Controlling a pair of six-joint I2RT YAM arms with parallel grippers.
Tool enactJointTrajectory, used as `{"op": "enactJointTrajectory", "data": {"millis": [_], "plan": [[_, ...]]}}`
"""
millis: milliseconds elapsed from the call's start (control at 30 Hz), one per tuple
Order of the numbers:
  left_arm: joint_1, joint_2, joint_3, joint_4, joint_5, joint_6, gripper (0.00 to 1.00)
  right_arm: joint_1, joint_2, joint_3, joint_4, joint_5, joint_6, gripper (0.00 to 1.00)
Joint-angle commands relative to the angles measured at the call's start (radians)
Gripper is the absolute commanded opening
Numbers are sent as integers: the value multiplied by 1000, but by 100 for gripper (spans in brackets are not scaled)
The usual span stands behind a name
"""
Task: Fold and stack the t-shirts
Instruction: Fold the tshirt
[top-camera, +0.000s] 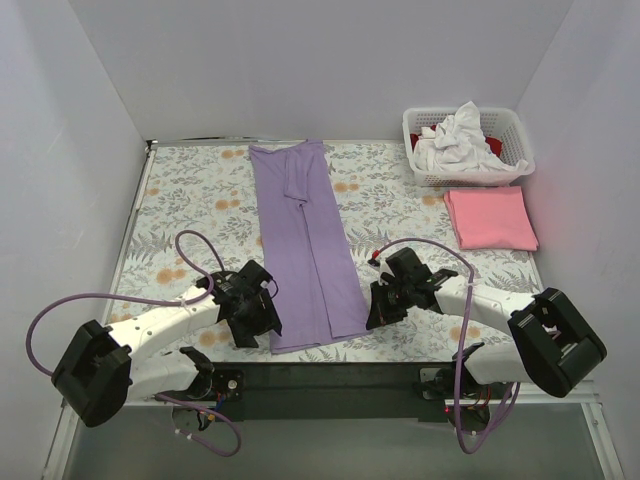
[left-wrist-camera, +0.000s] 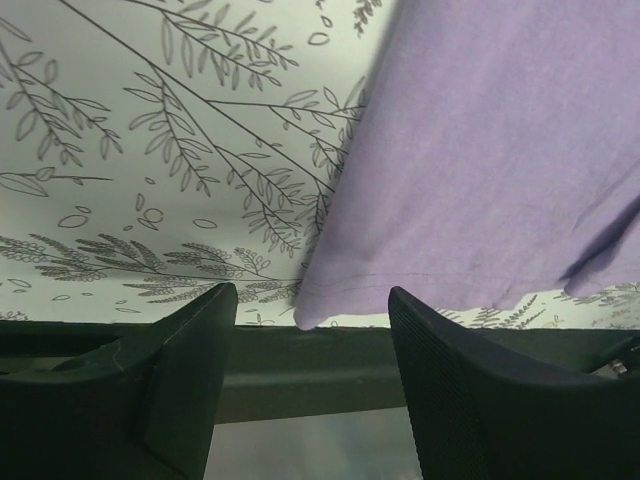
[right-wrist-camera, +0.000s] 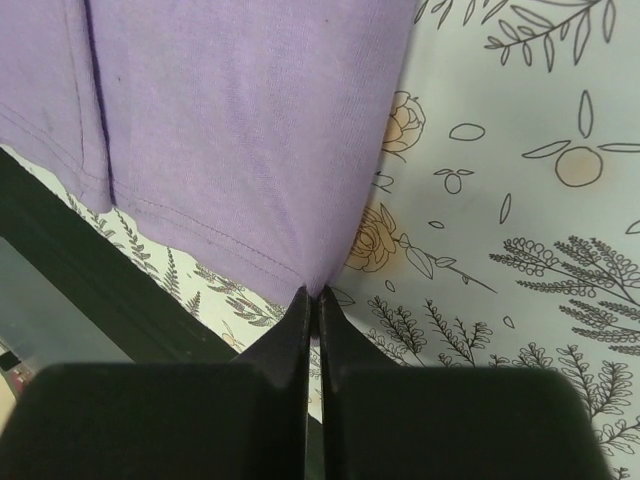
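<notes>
The lavender-purple t-shirt (top-camera: 305, 240) lies folded into a long strip down the middle of the floral cloth, hem toward me. My right gripper (top-camera: 372, 318) is shut on the hem's near right corner (right-wrist-camera: 318, 285). My left gripper (top-camera: 262, 325) is open just beside the hem's near left corner (left-wrist-camera: 305, 310), not touching it. A pink t-shirt (top-camera: 490, 218) lies folded flat at the right. White t-shirts (top-camera: 458, 140) and a red one (top-camera: 493, 145) sit crumpled in the basket.
The white lattice basket (top-camera: 512, 175) stands at the back right. The floral cloth (top-camera: 190, 215) covers the table. A dark table edge (top-camera: 330, 375) runs along the front, just beyond the shirt's hem. Grey walls close in the sides and back.
</notes>
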Motion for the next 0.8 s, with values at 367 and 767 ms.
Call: {"op": "enactJointTrajectory", "data": {"millis": [367,767], "plan": [[-46,58,-16,52,60,-15,36,6,55,-28,-99,66,-57,1],[-83,121,-45,80,107,-27,0,30,65,-21,-127,12,-72,1]]}}
